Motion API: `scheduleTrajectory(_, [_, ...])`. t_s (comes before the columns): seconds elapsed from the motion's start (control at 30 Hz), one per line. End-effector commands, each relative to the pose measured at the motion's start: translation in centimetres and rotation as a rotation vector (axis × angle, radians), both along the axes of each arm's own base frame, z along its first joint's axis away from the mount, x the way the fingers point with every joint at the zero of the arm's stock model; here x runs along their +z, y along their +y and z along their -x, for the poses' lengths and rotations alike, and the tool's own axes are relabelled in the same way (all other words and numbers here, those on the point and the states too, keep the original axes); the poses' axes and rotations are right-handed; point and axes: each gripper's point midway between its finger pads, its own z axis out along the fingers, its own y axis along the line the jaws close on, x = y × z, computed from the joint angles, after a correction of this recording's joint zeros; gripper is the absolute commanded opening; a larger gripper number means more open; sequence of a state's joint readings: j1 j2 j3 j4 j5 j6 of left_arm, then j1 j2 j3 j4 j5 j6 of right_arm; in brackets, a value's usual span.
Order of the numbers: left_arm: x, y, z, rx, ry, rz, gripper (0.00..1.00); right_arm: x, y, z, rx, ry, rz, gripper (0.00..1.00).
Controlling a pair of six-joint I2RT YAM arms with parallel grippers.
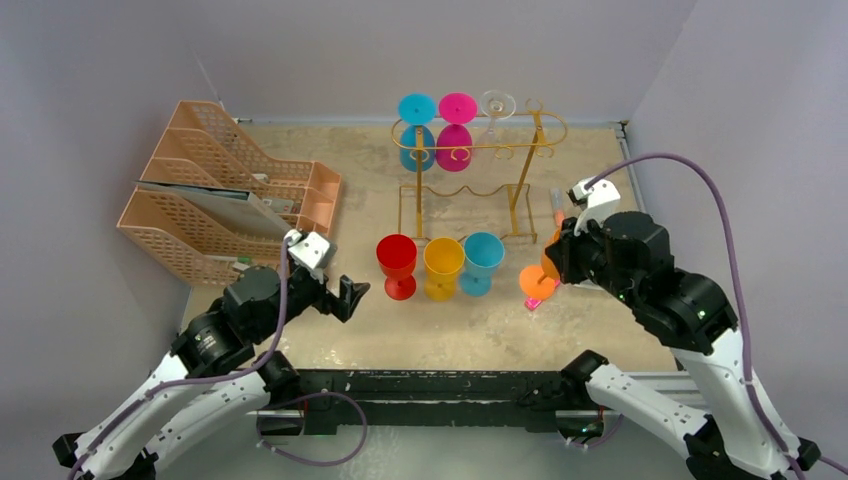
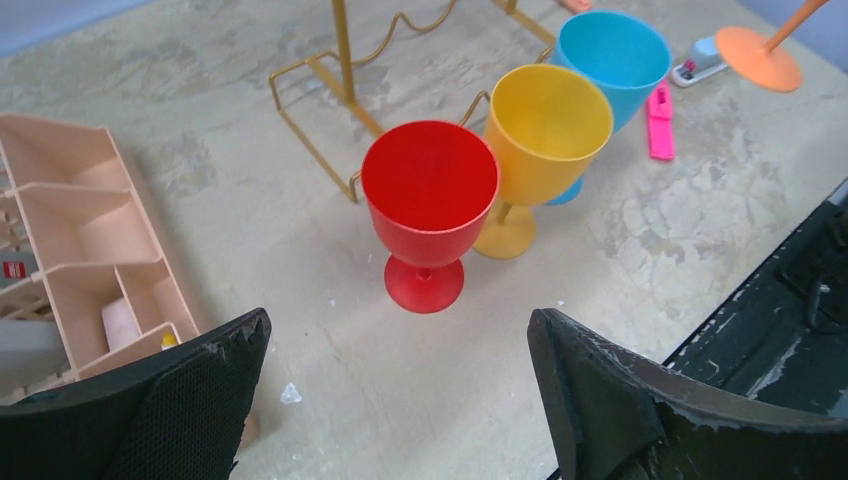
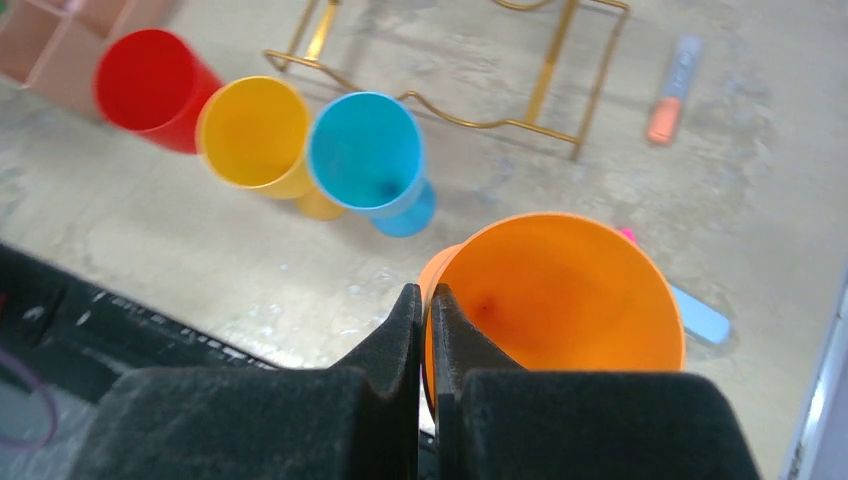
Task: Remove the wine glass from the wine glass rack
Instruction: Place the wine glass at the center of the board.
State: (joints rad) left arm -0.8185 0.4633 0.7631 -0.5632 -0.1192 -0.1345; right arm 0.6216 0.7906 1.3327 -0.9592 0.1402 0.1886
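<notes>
1. We find the orange wine glass [image 3: 560, 290] already off the wine glass rack [image 1: 517, 200], to the rack's front right and tilted. Its foot is clear of the table [image 1: 480, 330].
2. The right gripper [image 3: 425, 300] is pinched narrow on the cup's wall, one finger inside the bowl and one outside.
3. We judge this glass to be light, stiff plastic with a smooth wall. A rim pinch could let it swing, so the stem looks the steadier place to hold.
4. The left gripper [image 2: 398, 320] stands wide and holds nothing, front left of the rack.
5. From the rack's top hooks hang a hanging blue glass [image 1: 417, 108], a magenta glass [image 1: 457, 107] and a clear glass [image 1: 497, 103], all upside down. The clear one looks the most breakable.
6. Just in front of the rack stand a red glass [image 2: 430, 190], a yellow glass [image 2: 548, 130] and a standing blue glass [image 2: 612, 50], all upright and empty. The orange bowl is empty too.
7. Well left of the rack, the peach file trays [image 1: 190, 235] hold a grey folder [image 1: 205, 197].
</notes>
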Motion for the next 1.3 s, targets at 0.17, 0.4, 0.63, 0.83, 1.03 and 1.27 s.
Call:
scheduleTrajectory(0.17, [-1.4, 1.9, -1.5, 0.171, 0.010, 0.043, 1.00, -3.9, -1.4, -5.2, -0.263, -0.070, 0.033, 0.00])
scheduleTrajectory(0.4, [-1.1, 2.5, -2.7, 0.218, -0.028, -0.020, 1.00, -8.1, 1.2, -8.3, -0.187, -0.086, 0.087, 0.00])
scheduleTrajectory(0.63, [-1.6, 2.5, -2.9, 0.218, -0.030, -0.032, 1.00, -9.7, 2.3, -10.1, -0.197, -0.170, 0.029, 0.00])
scheduleTrajectory(0.83, [-1.6, 4.1, -3.2, 0.298, -0.024, -0.073, 0.96, -11.4, 2.2, -10.7, -0.203, -0.168, 0.069, 0.00])
scheduleTrajectory(1.03, [-1.7, 4.3, -3.1, 0.309, -0.001, -0.084, 0.95, -12.5, 1.8, -11.1, -0.195, -0.135, 0.162, 0.00])
scheduleTrajectory(1.27, [-2.2, 4.0, -3.2, 0.303, 0.027, -0.119, 0.95, -14.8, 2.8, -10.2, -0.144, -0.026, 0.166, 0.00])
